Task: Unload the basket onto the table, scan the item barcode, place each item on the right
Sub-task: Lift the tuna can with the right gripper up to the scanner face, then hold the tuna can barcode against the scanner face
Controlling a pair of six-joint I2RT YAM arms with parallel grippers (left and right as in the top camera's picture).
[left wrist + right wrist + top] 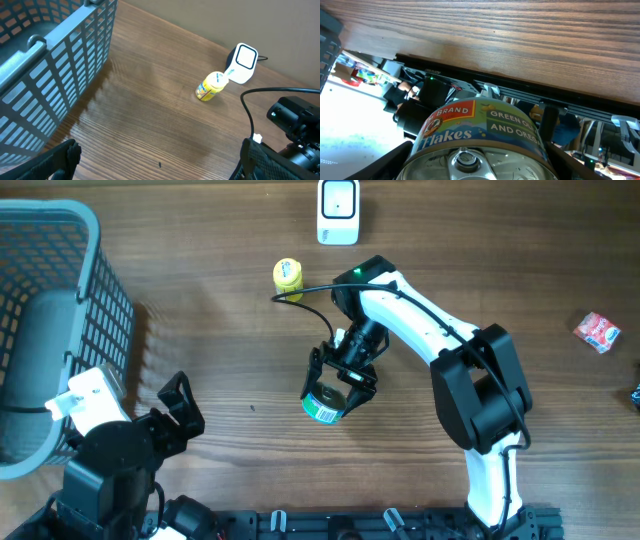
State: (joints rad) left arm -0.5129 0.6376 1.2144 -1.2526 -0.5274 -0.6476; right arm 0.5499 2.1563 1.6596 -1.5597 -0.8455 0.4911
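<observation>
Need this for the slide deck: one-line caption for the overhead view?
Right gripper grips a green-labelled can; white scanner and yellow bottle lie beyond it, left gripper open beside the basket.

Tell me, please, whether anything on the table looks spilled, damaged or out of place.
Nothing looks spilled or damaged. The can is held in the right gripper, with no dents visible. Whether the yellow bottle near the scanner is standing or lying tipped over, I cannot tell.
</observation>
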